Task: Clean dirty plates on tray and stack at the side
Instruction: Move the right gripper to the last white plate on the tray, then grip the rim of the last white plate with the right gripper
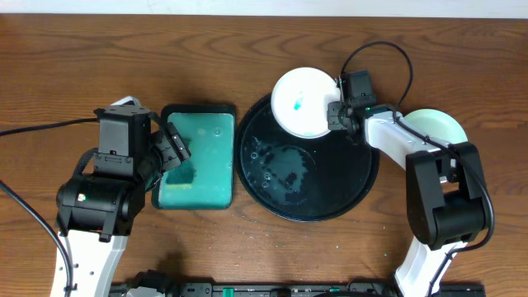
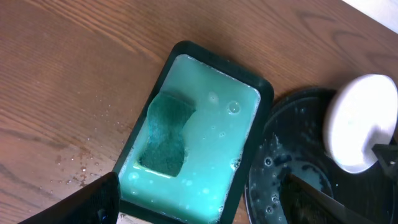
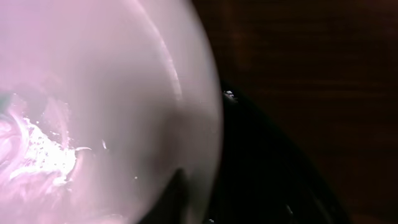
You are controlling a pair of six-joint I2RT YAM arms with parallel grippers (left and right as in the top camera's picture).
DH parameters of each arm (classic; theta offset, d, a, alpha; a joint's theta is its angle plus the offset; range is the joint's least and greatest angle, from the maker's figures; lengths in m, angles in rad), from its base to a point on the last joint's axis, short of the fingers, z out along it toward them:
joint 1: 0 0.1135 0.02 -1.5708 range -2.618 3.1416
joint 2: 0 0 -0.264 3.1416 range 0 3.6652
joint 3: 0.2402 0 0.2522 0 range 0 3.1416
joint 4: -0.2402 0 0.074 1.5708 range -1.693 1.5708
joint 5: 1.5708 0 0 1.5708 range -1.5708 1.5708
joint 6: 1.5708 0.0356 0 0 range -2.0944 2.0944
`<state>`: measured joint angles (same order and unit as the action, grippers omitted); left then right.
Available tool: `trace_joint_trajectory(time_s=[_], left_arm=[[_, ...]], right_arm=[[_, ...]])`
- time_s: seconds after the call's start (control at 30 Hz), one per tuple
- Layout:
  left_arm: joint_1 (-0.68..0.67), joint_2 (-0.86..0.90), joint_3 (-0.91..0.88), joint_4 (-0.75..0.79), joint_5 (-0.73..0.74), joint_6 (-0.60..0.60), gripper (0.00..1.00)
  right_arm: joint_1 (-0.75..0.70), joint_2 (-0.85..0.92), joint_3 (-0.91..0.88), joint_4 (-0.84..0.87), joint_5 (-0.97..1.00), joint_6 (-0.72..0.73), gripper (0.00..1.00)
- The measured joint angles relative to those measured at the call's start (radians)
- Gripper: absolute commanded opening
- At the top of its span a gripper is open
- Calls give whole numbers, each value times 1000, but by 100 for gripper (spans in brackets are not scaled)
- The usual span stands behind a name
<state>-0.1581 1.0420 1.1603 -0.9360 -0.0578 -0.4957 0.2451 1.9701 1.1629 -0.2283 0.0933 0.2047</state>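
Note:
The round black tray (image 1: 330,194) lies mid-table, wet with teal residue at its centre. My right gripper (image 1: 337,115) is shut on the rim of a white plate (image 1: 301,103) with a teal smear and holds it over the tray's far edge. In the right wrist view the plate (image 3: 93,112) fills the left and a finger (image 3: 176,194) lies on it. A second plate (image 1: 437,125) lies on the table to the right, partly behind my right arm. A third plate does not show. My left gripper (image 1: 175,150) is open and empty above the teal tray.
The rectangular black-rimmed teal tray (image 1: 231,157) holds soapy teal liquid and a dark sponge (image 1: 183,175), which also shows in the left wrist view (image 2: 166,134). My open left fingers (image 2: 202,186) straddle its near end. Water drops dot the wood beside it.

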Motion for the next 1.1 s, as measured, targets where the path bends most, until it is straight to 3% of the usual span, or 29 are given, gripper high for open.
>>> trace_joint_trajectory(time_s=[0.23,0.47,0.57,0.6,0.77,0.83,0.93,0.97,1.0,1.03,1.07,1.1], left_arm=[[0,0,0,0,0,0,82],[0,1,0,0,0,0,82],[0,1,0,0,0,0,82],[0,1,0,0,0,0,82],[0,1,0,0,0,0,82],[0,1,0,0,0,0,82],[0,1,0,0,0,0,82],[0,1,0,0,0,0,82],[0,1,0,0,0,0,82],[0,1,0,0,0,0,82],[0,1,0,-2,0,0,82],[0,1,0,0,0,0,82]], right_arm=[[-1,-74,5,-151,-71,6,1],[1,-296,5,-397,-142,21,1],[1,-350,6,-457,-141,13,48],[1,-350,6,-452,-132,-3,56],[0,-286,5,-304,-103,-238,77],[0,-231,6,-227,-106,-346,78],[0,-130,6,-140,-106,-489,72],[0,-87,6,-128,-105,-537,64],[0,-55,6,-126,-105,-567,52],[0,-20,6,-119,-131,-593,26],[-3,-18,16,-111,-126,-611,11],[-2,-11,24,-119,-122,-640,6]])
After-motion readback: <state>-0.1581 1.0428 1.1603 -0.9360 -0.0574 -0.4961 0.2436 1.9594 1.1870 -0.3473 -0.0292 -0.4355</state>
